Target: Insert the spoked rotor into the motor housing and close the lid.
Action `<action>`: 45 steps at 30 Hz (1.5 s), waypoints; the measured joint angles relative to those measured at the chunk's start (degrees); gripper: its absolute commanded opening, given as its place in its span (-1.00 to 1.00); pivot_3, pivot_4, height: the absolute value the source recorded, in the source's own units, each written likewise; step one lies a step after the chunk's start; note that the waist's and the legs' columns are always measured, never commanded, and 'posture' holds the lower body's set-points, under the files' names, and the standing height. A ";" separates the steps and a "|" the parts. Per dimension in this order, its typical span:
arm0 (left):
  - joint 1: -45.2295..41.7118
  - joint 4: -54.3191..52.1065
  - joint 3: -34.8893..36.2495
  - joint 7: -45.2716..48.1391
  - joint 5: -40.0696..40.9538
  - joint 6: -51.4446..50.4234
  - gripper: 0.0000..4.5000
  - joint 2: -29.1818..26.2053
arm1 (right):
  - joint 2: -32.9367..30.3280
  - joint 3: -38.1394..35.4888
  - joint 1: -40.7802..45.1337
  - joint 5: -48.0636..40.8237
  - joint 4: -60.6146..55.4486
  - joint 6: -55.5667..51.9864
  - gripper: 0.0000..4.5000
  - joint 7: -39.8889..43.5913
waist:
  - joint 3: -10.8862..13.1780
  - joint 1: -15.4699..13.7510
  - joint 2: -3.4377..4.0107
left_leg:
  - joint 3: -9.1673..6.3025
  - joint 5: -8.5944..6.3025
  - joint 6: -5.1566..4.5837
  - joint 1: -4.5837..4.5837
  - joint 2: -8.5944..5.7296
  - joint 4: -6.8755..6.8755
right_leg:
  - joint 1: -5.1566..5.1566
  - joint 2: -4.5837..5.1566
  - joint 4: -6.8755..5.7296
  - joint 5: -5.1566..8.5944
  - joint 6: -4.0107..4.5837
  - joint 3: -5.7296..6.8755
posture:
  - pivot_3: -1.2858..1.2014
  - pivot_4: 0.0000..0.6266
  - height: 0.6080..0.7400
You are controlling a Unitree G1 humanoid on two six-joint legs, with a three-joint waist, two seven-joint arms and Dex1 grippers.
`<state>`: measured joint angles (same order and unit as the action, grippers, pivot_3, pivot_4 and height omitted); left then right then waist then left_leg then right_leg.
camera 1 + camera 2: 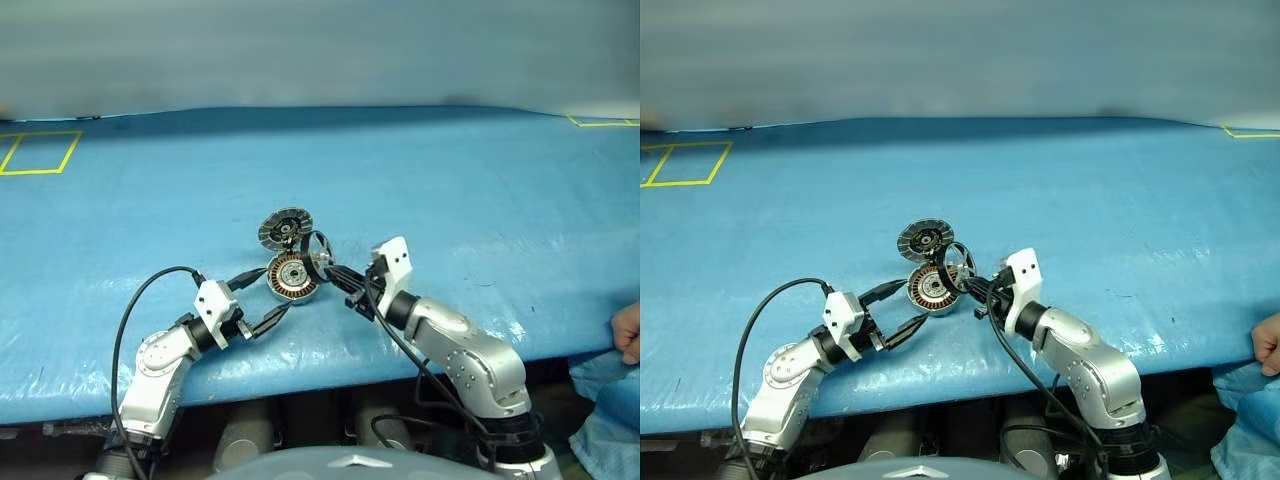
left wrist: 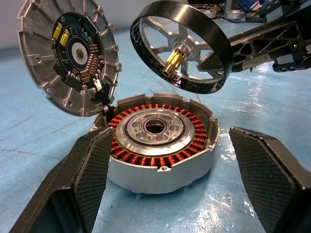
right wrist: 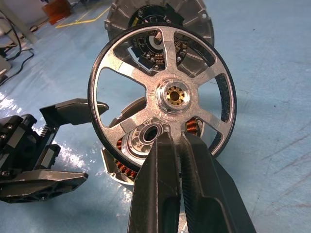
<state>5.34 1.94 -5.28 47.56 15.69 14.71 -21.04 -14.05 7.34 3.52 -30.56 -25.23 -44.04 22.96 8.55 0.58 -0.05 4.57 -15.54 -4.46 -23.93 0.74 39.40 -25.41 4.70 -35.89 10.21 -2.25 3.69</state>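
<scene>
The motor housing (image 2: 160,160) lies flat on the blue table, showing its ring of copper windings and silver centre. Its lid (image 2: 68,56) stands swung open at the far side, dark inner face towards me. My left gripper (image 1: 273,291) is open, one finger on each side of the housing. The spoked rotor (image 3: 163,73), black rim and silver spokes, hangs tilted just above the housing's right side. My right gripper (image 3: 177,138) is shut on a rotor spoke near the hub, reaching in from the right.
A person's hand (image 1: 628,333) rests at the table's right front edge. Yellow tape squares (image 1: 40,152) mark the far left and far right corners. A black cable (image 1: 130,310) loops off my left arm. The table's front edge (image 1: 300,385) lies close below both arms.
</scene>
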 measured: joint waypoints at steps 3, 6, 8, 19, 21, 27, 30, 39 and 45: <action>0.07 0.03 0.00 -0.03 -0.04 0.30 0.82 0.00 | 0.05 0.94 0.38 0.03 0.00 0.00 -0.99 0.30 | 0.00 0.01 0.00 | 0.00 0.00 0.00 0.00 0.00 0.00 | 0.00 0.00 0.00 -0.01 0.02 0.00 | 0.03 -0.52 1.00; 0.13 0.03 0.00 -0.08 -0.12 0.62 0.82 0.00 | 0.11 1.39 1.06 0.18 0.00 0.05 -0.99 0.62 | 0.00 0.00 0.00 | 0.00 0.00 0.00 0.00 0.00 0.00 | 0.01 0.00 0.00 -0.01 0.02 0.00 | 0.03 -0.52 1.00; 0.28 0.04 0.00 -0.13 -0.51 0.67 0.82 0.00 | 0.14 1.56 1.48 0.46 0.01 0.09 -0.99 0.63 | 0.00 0.01 0.00 | 0.00 0.00 0.00 0.00 0.00 0.00 | 0.01 0.00 0.00 -0.01 0.02 0.01 | 0.03 -0.52 1.00; 0.42 0.28 0.41 -0.89 -1.63 0.99 0.82 0.03 | -0.82 6.44 3.97 5.54 2.68 1.69 -0.99 1.24 | 0.00 -0.01 0.00 | 0.00 0.00 0.00 0.00 0.00 0.01 | 0.01 0.00 0.00 -0.02 0.03 0.03 | 0.03 -0.52 1.00; 0.45 0.28 0.42 -1.03 -1.64 1.00 0.82 0.03 | -1.02 7.22 4.10 6.44 3.23 2.15 -0.99 1.26 | 0.00 0.00 0.00 | 0.00 0.00 0.00 0.00 0.00 0.00 | 0.01 0.00 0.00 -0.06 0.10 0.03 | 0.03 -0.52 1.00; 0.76 0.28 0.42 -1.29 -1.65 1.05 0.82 0.02 | -1.01 8.56 4.74 8.92 4.27 3.22 -0.99 1.67 | -0.01 0.03 -0.01 | 0.00 0.00 0.00 0.02 0.00 0.02 | 0.03 -0.01 0.00 -0.04 0.06 0.04 | 0.03 -0.52 1.00; 0.98 0.28 0.42 -1.32 -1.68 1.05 0.82 0.02 | -1.06 9.13 4.84 9.97 4.38 3.74 -0.99 1.77 | -0.01 0.06 -0.01 | 0.00 0.00 0.00 0.03 0.00 0.02 | 0.03 -0.01 -0.01 -0.04 0.05 0.03 | 0.03 -0.52 1.00; 1.08 0.28 0.43 -1.63 -1.80 1.06 0.82 0.01 | -2.05 10.50 5.73 13.17 3.91 3.92 -0.99 2.12 | -0.01 0.03 -0.02 | 0.00 0.00 0.00 0.02 0.00 0.03 | 0.03 0.00 -0.01 -0.04 0.06 0.04 | 0.03 -0.52 1.00; 1.18 0.28 0.43 -1.97 -1.87 1.27 0.82 0.05 | -3.00 11.60 6.28 14.68 3.30 3.86 -0.99 2.17 | -0.01 -0.03 -0.02 | 0.00 0.00 0.00 0.02 0.00 0.03 | 0.03 0.01 -0.01 -0.05 0.07 0.05 | 0.03 -0.52 1.00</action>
<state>6.52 2.22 -4.85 45.58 13.82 15.99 -20.99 -17.05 18.94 9.80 -15.88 -21.93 -40.18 25.14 8.54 0.54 -0.07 4.57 -15.54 -4.46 -23.91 0.73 39.42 -25.38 4.72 -35.90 10.16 -2.18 3.74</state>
